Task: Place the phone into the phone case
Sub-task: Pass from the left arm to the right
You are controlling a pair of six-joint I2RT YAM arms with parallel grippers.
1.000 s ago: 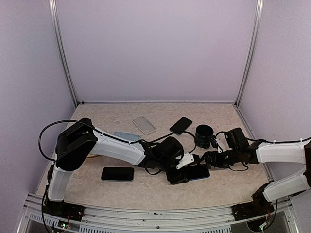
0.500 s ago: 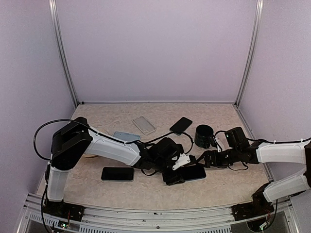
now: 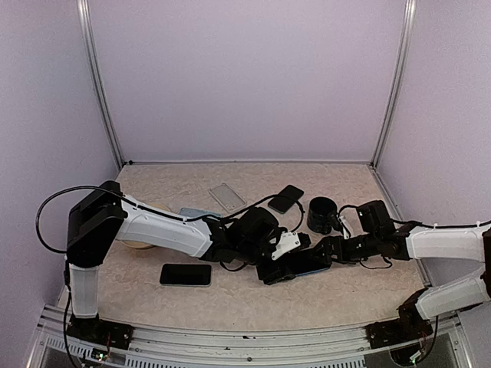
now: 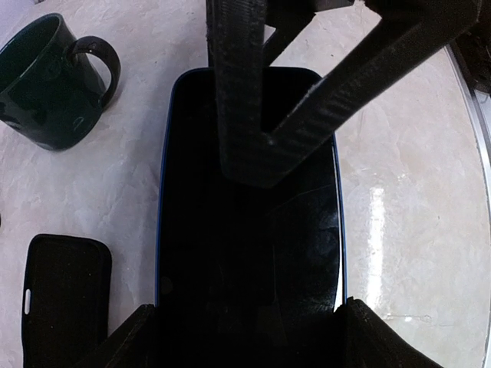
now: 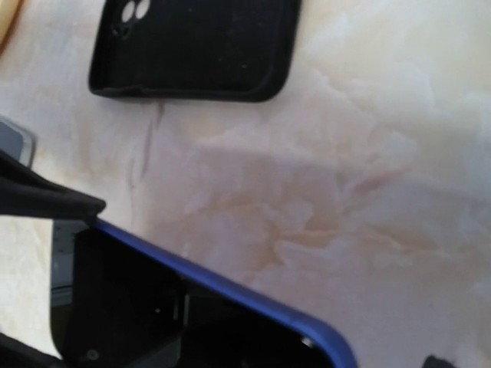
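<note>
The phone (image 4: 249, 253) has a black screen and a blue case rim (image 5: 230, 287) round it. In the top view the phone (image 3: 303, 265) lies low over the table's middle, between both grippers. My left gripper (image 4: 249, 341) is shut on its near end, one finger on each long side; it also shows in the top view (image 3: 278, 270). My right gripper (image 4: 261, 165) is open, with a finger over the screen's far half; in the top view it (image 3: 321, 253) is at the phone's right end. The right wrist view shows none of its own fingers clearly.
A dark green mug (image 3: 322, 215) stands just behind the grippers, also in the left wrist view (image 4: 46, 84). A black case (image 3: 285, 198) lies left of it. A clear case (image 3: 227, 195), a pale blue one (image 3: 198, 214) and a black one (image 3: 185, 274) lie on the left half.
The left gripper and the phone have risen a little. The left arm's elbow has swung further left. The left gripper's hold looks unchanged.
</note>
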